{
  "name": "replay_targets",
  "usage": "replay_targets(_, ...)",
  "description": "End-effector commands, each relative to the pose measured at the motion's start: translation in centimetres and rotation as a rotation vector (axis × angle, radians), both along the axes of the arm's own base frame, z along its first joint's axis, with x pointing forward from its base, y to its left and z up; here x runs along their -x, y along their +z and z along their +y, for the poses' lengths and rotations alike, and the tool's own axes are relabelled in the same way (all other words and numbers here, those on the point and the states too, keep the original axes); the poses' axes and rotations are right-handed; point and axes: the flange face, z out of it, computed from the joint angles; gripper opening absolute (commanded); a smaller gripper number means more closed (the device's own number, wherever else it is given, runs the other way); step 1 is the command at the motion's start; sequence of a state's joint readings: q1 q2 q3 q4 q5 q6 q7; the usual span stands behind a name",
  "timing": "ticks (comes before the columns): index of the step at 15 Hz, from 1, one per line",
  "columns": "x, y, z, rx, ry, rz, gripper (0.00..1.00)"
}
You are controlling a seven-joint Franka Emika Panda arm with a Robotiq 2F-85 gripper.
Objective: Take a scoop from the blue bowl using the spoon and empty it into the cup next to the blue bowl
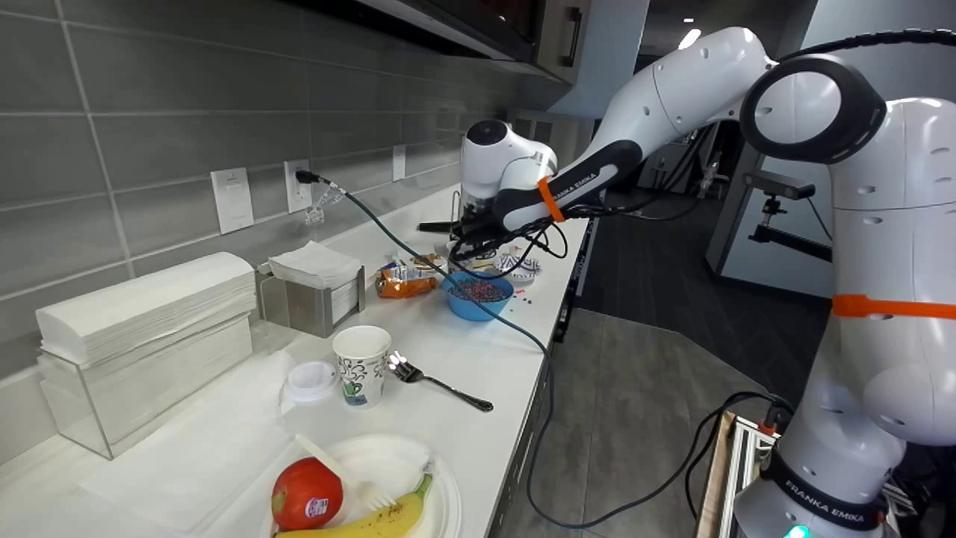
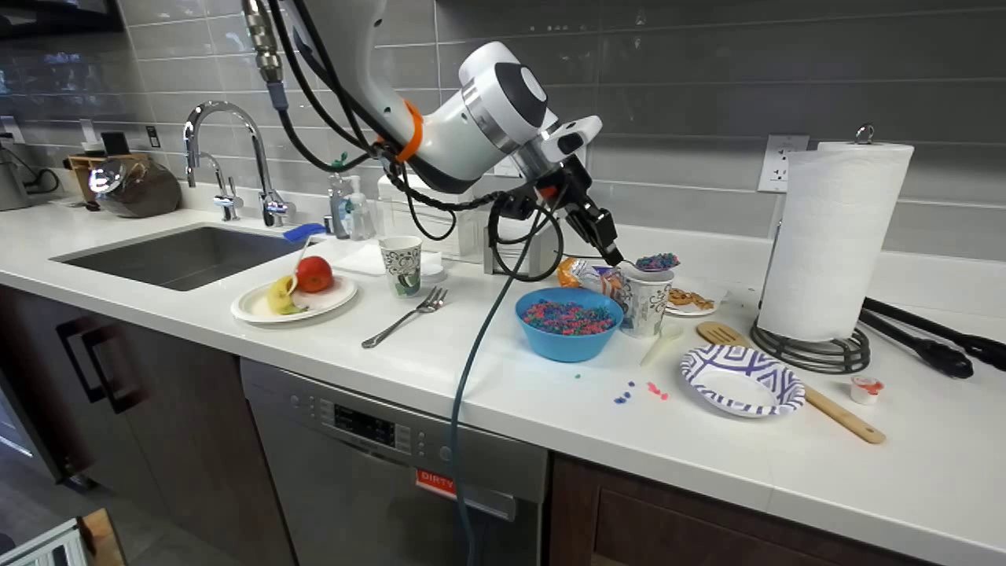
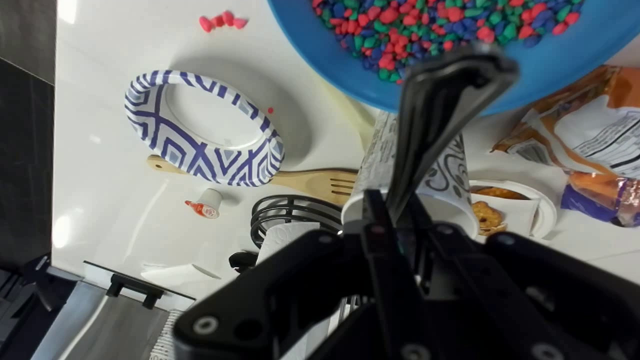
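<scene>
Far left in an exterior view there was a round white paper-looking plate (image 2: 253,305), then a swirl-print paper cup (image 2: 402,275) and a shiny metal fork (image 2: 428,303). Next along sat the round bright-blue plastic-looking bowl (image 2: 562,346), full of tiny red, green and blue pebbles (image 2: 570,317). Just past it, the black two-fingered gripper (image 3: 393,201) was clamped on the handle of a shiny metal spoon (image 3: 431,120), no slack I could see. Scooping looked done imo: a heaped load (image 2: 657,262) hung right at the mouth of the white paper cup with black swirls (image 2: 649,306), just beside the bowl. So emptying was the step in hand. Couldn't tell if the spoon touched the rim. Next move needed the load lined up over the mouth, then a slow roll to tip it in without bumping the cup.
</scene>
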State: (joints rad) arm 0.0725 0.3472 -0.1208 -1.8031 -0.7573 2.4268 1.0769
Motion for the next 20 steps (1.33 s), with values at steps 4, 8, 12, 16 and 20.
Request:
replay_targets(4,-0.24,-0.09,0.91,0.085,0.026,0.052,0.03)
replay_targets(8,-0.12,-0.11,1.31,0.123,0.040,0.064,0.03)
replay_targets(12,0.00,-0.25,1.31,0.162,0.049,0.085,0.03)
replay_targets(16,0.14,-0.49,1.25,0.199,0.045,0.103,0.03)
replay_targets(20,0.37,-0.56,1.10,0.167,0.049,0.093,0.11)
